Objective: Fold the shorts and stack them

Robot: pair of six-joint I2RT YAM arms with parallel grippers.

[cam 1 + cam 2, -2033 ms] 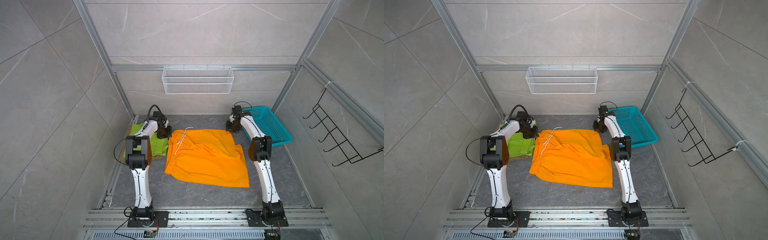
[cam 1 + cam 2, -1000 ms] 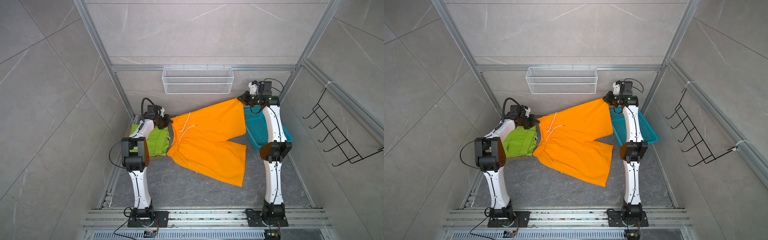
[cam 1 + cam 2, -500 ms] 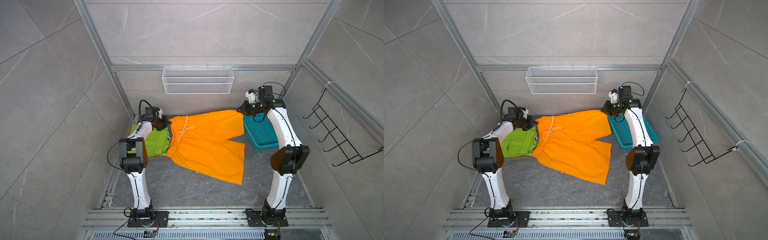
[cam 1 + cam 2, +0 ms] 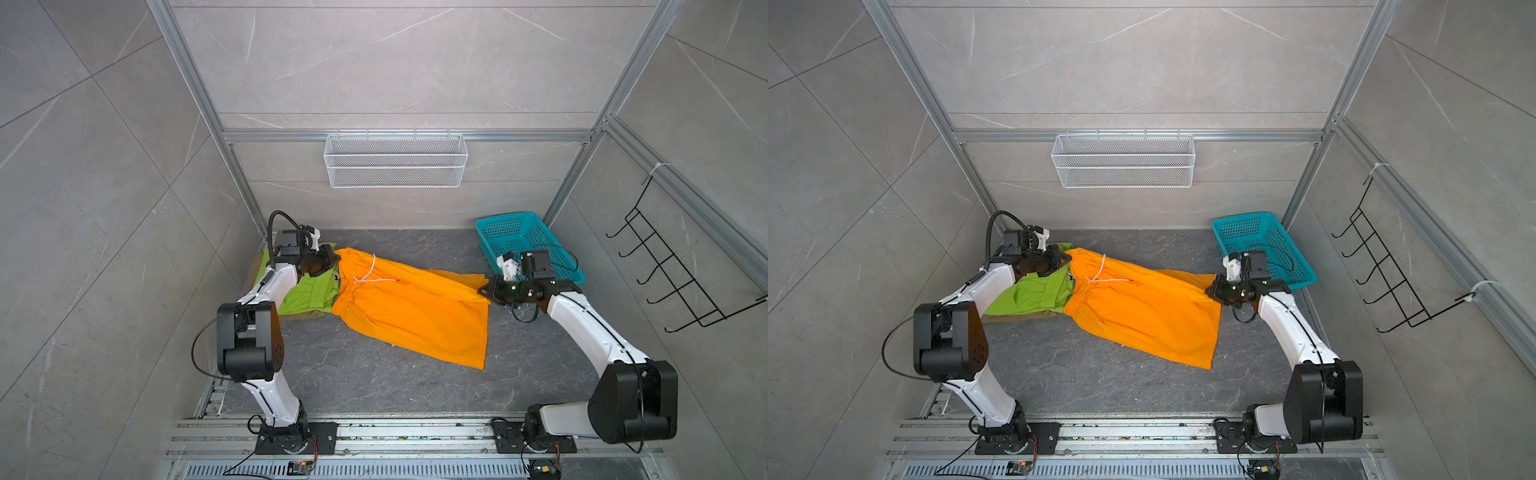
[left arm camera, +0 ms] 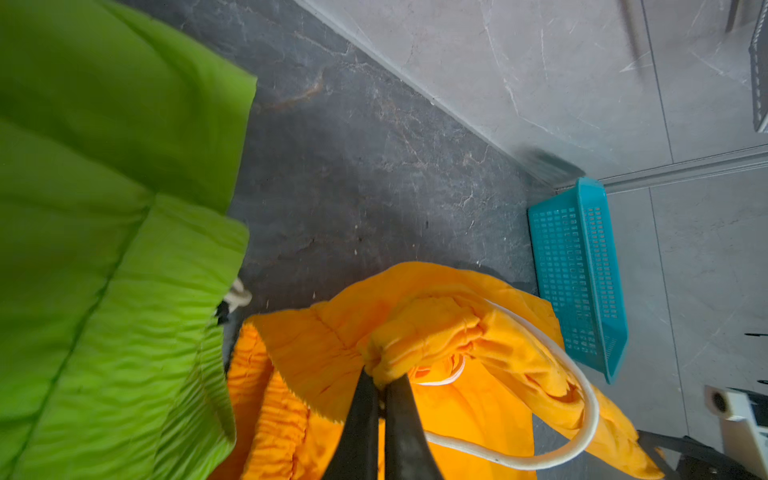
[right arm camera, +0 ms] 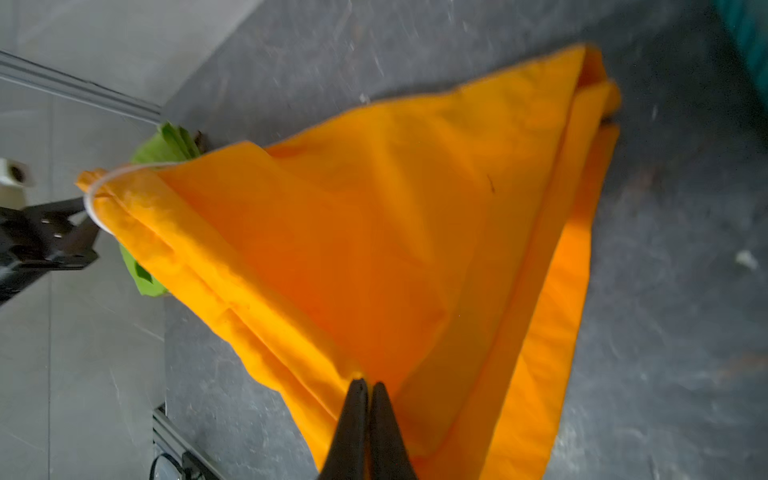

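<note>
The orange shorts (image 4: 407,307) (image 4: 1142,307) lie stretched across the floor with their far side lifted, waistband at the left and legs toward the right. My left gripper (image 4: 332,259) (image 5: 380,380) is shut on a bunched bit of the waistband, beside the white drawstring (image 5: 582,399). My right gripper (image 4: 484,289) (image 6: 368,384) is shut on the leg hem at the right end. The lime green shorts (image 4: 309,293) (image 5: 104,249) lie folded at the left under my left arm. A khaki edge (image 4: 307,316) of the tan shorts shows beneath them.
A teal plastic basket (image 4: 528,245) stands at the back right, just behind my right wrist. A white wire basket (image 4: 395,160) hangs on the back wall and a black hook rack (image 4: 665,270) on the right wall. Bare grey floor (image 4: 374,382) lies in front of the shorts.
My right gripper rose from near the floor and moved toward the front, lifting the orange leg. The left gripper rose too.
</note>
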